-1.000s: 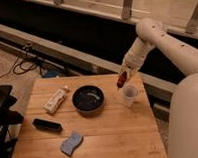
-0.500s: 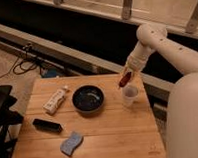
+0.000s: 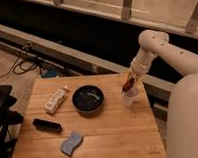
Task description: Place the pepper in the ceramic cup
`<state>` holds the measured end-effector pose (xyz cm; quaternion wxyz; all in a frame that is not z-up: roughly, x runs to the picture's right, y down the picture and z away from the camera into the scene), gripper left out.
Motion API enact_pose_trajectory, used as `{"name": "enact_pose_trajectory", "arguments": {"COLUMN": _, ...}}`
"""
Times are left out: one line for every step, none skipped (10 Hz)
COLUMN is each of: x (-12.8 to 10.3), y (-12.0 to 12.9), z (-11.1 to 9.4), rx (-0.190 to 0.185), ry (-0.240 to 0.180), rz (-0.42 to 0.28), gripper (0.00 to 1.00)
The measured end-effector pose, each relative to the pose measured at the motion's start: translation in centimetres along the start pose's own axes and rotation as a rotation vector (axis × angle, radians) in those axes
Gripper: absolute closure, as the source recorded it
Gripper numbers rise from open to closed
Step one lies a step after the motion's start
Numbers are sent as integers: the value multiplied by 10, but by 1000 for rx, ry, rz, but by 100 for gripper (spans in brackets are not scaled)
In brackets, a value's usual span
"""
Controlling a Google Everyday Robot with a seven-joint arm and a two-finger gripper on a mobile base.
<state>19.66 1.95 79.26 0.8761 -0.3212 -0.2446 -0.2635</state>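
Note:
The gripper (image 3: 129,82) hangs from the white arm at the right, just above the ceramic cup (image 3: 129,99), a small pale cup on the wooden table's right side. It is shut on the pepper (image 3: 128,85), a slim dark-red chili that points down toward the cup's rim, its tip at or just above the opening.
A wide dark round bowl (image 3: 88,98) sits left of the cup. A white tube-like item (image 3: 55,100), a black oblong object (image 3: 47,125) and a blue sponge (image 3: 71,143) lie on the table's (image 3: 115,137) left half. A dark chair stands at the left edge.
The gripper with the pepper has shifted slightly right and down, from beside the cup to directly over it.

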Motion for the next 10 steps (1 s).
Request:
{"name": "enact_pose_trajectory", "arguments": {"x": -1, "y": 3, "z": 3, "rx": -12, "ry": -5, "rz": 5, "gripper": 98}}
{"name": "enact_pose_trajectory", "arguments": {"x": 0, "y": 7, "z": 6, "rx": -20, "ry": -9, "rz": 10, "gripper": 98}}
{"name": "enact_pose_trajectory", "arguments": {"x": -1, "y": 8, "z": 8, "rx": -30, "ry": -18, "rz": 15, "gripper": 95}}
{"name": "enact_pose_trajectory", "arguments": {"x": -2, "y": 9, "z": 11, "rx": -38, "ry": -32, "rz": 21, "gripper": 91}}
{"name": "enact_pose_trajectory", "arguments": {"x": -2, "y": 10, "z": 15, "rx": -37, "ry": -63, "rz": 30, "gripper": 90}}
{"name": "enact_pose_trajectory", "arguments": {"x": 0, "y": 15, "z": 17, "rx": -39, "ry": -91, "rz": 39, "gripper": 84}}
{"name": "enact_pose_trajectory", "arguments": {"x": -1, "y": 15, "z": 19, "rx": -42, "ry": -96, "rz": 36, "gripper": 73}}
{"name": "enact_pose_trajectory", "arguments": {"x": -3, "y": 13, "z": 20, "rx": -46, "ry": -96, "rz": 31, "gripper": 64}}
{"name": "enact_pose_trajectory", "arguments": {"x": -3, "y": 14, "z": 20, "rx": -47, "ry": -93, "rz": 30, "gripper": 54}}
{"name": "enact_pose_trajectory", "arguments": {"x": -3, "y": 16, "z": 18, "rx": -45, "ry": -85, "rz": 28, "gripper": 42}}
